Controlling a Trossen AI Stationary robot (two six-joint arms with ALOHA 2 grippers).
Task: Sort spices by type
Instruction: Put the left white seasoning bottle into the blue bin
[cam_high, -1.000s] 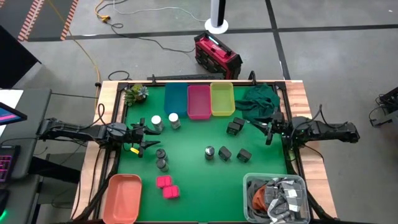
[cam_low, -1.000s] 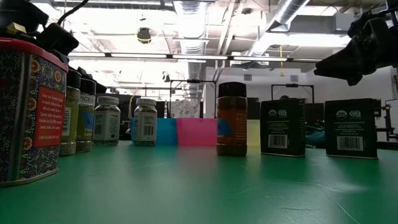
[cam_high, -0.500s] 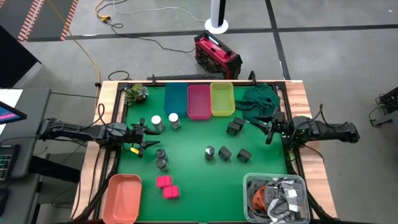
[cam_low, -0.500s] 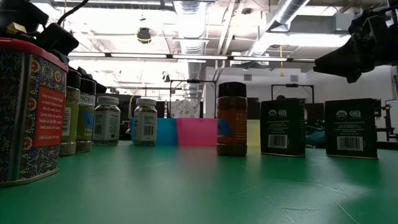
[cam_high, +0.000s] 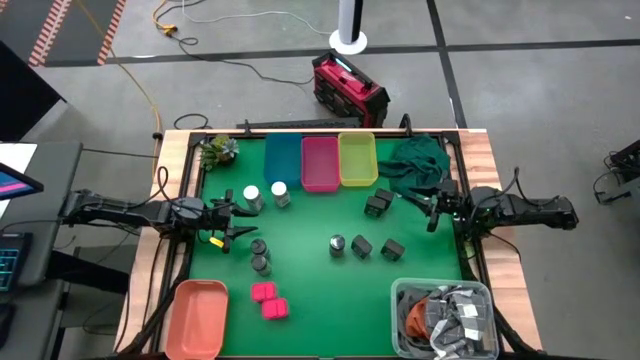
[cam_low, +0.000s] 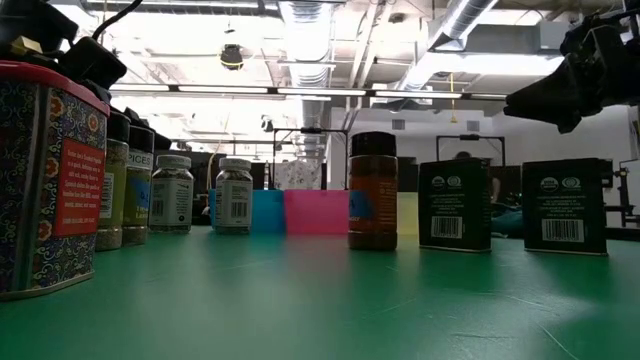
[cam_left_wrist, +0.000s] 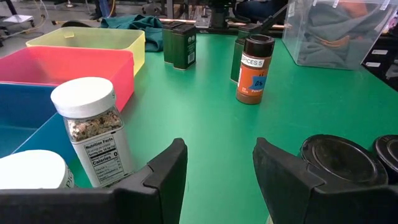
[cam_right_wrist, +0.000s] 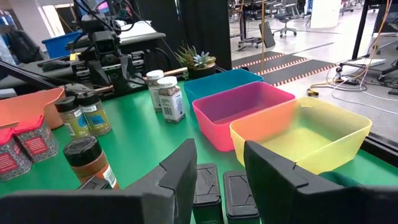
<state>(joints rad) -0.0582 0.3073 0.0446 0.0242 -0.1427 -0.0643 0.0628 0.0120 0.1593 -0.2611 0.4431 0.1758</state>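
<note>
A: Where are the spices right now?

B: All on the green worktop (cam_high: 310, 225), none in a bin. In the high view, two white-capped jars (cam_high: 266, 194) stand left of centre just below the blue bin (cam_high: 282, 158), and two dark-capped jars (cam_high: 260, 256) sit lower down on the left. The pink blocks (cam_high: 268, 300) lie at lower centre, near the orange bin (cam_high: 199, 317) in the lower left corner. The black boxes (cam_high: 378, 205) are right of centre, two near the right arm and two more lower, beside one brown-labelled jar (cam_high: 337, 245).

A: And the arms?

B: The left gripper (cam_high: 232, 222) hangs at the left edge of the mat, between the white-capped pair and the dark-capped pair. Its jaws are apart with nothing between them; the wrist view shows bare mat in the gap. The right gripper (cam_high: 428, 207) hovers at the right edge, just beside the upper black boxes, jaws likewise apart and empty.

A: So which step is this?

B: I'd judge the very start: the pink bin (cam_high: 319, 162) and yellow bin (cam_high: 357, 158) at top centre look empty. Next, either arm should probably drop over its nearest item, straddle it squarely, close, then carry it to a chosen bin.
</note>
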